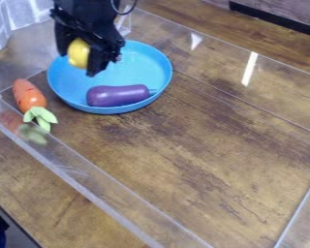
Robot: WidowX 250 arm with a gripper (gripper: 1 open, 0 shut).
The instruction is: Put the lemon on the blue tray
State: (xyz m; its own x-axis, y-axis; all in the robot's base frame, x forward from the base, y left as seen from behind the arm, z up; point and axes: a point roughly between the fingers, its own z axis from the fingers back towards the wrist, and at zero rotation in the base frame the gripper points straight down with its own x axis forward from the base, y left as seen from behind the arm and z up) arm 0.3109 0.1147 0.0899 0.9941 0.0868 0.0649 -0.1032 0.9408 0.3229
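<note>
The yellow lemon (77, 51) hangs between the black fingers of my gripper (84, 55), which is shut on it. It sits just above the left-back part of the round blue tray (147, 66). A purple eggplant (117, 95) lies inside the tray near its front rim. The arm body hides the tray's back-left rim.
An orange carrot (30, 95) with a green top lies on the wooden table left of the tray. A clear plastic wall stands on the table, its edges running diagonally at the front left. A pale object stands at the top left corner.
</note>
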